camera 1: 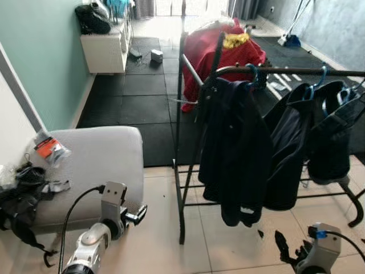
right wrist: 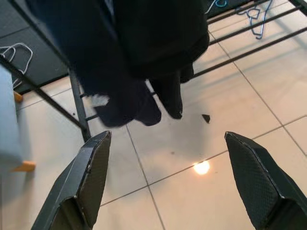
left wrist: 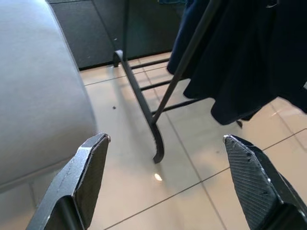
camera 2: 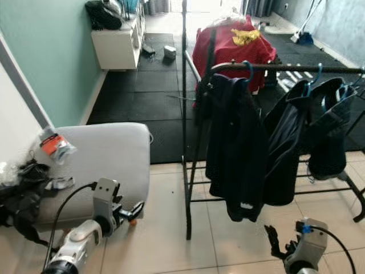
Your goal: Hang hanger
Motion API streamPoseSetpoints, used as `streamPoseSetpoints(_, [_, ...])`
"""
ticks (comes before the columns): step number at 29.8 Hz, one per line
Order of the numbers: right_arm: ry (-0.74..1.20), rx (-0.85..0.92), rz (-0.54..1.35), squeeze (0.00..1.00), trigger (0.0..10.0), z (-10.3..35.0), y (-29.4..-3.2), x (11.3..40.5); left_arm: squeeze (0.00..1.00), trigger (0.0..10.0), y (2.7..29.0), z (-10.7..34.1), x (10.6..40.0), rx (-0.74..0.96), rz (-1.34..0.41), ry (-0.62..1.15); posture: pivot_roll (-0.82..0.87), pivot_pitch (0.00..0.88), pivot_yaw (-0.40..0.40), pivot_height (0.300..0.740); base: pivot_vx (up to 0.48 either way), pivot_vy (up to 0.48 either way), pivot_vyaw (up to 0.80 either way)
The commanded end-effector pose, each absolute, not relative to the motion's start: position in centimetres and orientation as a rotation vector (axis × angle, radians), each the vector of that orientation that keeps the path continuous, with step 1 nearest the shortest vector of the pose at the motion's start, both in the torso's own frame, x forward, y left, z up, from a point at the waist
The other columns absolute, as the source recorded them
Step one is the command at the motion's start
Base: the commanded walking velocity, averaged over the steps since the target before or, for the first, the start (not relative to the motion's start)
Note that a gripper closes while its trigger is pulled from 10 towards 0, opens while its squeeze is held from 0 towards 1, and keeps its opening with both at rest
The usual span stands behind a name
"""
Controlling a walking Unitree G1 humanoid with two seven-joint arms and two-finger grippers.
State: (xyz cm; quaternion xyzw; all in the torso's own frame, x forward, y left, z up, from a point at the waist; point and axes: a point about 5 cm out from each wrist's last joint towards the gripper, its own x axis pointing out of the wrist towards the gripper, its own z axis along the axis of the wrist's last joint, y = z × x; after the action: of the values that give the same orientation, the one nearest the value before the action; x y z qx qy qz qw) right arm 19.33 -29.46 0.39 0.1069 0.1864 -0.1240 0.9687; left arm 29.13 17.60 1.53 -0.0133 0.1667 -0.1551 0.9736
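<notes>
From the head cameras, the robot is standing on pale floor tiles facing a black clothes rack (camera 1: 188, 171), whose top rail (camera 1: 296, 71) is carrying dark clothes (camera 1: 236, 154) on blue hangers (camera 1: 252, 74). Those hangers are sitting hooked over the rail so the garments hang free of the floor, and that is where the task's hanger appears to be resting already; no hanger is in either hand. A red cloth (camera 1: 219, 51) is draped over something behind the rack. On the left, a grey cushioned bench (camera 1: 97, 160) is bearing a pile of dark straps (camera 1: 23, 194) and a small packet (camera 1: 50, 149). The left hand (camera 1: 138, 214) is hovering low beside the bench, and the right hand (camera 1: 283, 246) is hanging low in front of the rack, both apparently drawn clear of the clothes.

In the left wrist view, the left hand's two black fingers (left wrist: 81, 182) are spread wide with nothing between them, pointing at the rack's curved foot (left wrist: 157, 143) and the hem of a garment.

In the right wrist view, the right hand's fingers (right wrist: 86, 182) are likewise spread wide and empty, looking under the hanging clothes at the lower bars. A spare hanger (right wrist: 254, 17) seems to be lying on the tiles beyond them, well apart from the hand.
</notes>
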Motion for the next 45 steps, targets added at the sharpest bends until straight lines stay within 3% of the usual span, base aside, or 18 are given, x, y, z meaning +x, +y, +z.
streamPoseSetpoints(1, [0.382,0.233,-0.248,0.00,10.0,0.0,-29.3,19.1,0.00,10.0,17.6,1.0,28.7,-0.024,-0.315,0.364,-0.06,0.095,-0.065,0.740,0.000,-0.428,0.00])
streamPoseSetpoints(31, [0.381,0.258,-0.208,0.00,10.0,-0.5,-29.5,19.0,0.00,10.0,17.6,1.0,28.5,-0.063,-0.334,0.352,-0.06,0.078,-0.072,0.740,0.000,-0.424,0.00])
streamPoseSetpoints(38, [0.379,0.259,-0.212,0.00,10.0,-0.5,-29.5,19.0,0.00,10.0,17.4,5.7,29.8,-0.107,-0.531,0.156,-0.07,0.079,-0.068,0.740,0.000,-0.423,0.00])
streamPoseSetpoints(40, [0.378,0.260,-0.213,0.00,10.0,-0.4,-29.5,19.0,0.00,10.0,17.2,7.6,29.9,-0.109,-0.618,0.101,-0.06,0.082,-0.068,0.740,0.000,-0.371,0.00])
streamPoseSetpoints(42, [0.377,0.262,-0.214,0.00,10.0,-0.4,-29.6,19.1,0.00,10.0,16.8,11.6,29.3,-0.107,-0.827,0.007,-0.06,0.086,-0.067,0.740,0.000,-0.306,0.00])
streamPoseSetpoints(45, [0.375,0.262,-0.214,0.00,10.0,-0.4,-29.6,19.1,0.00,10.0,16.5,12.8,28.9,-0.105,-0.896,-0.016,-0.06,0.086,-0.067,0.740,0.000,-0.285,0.00])
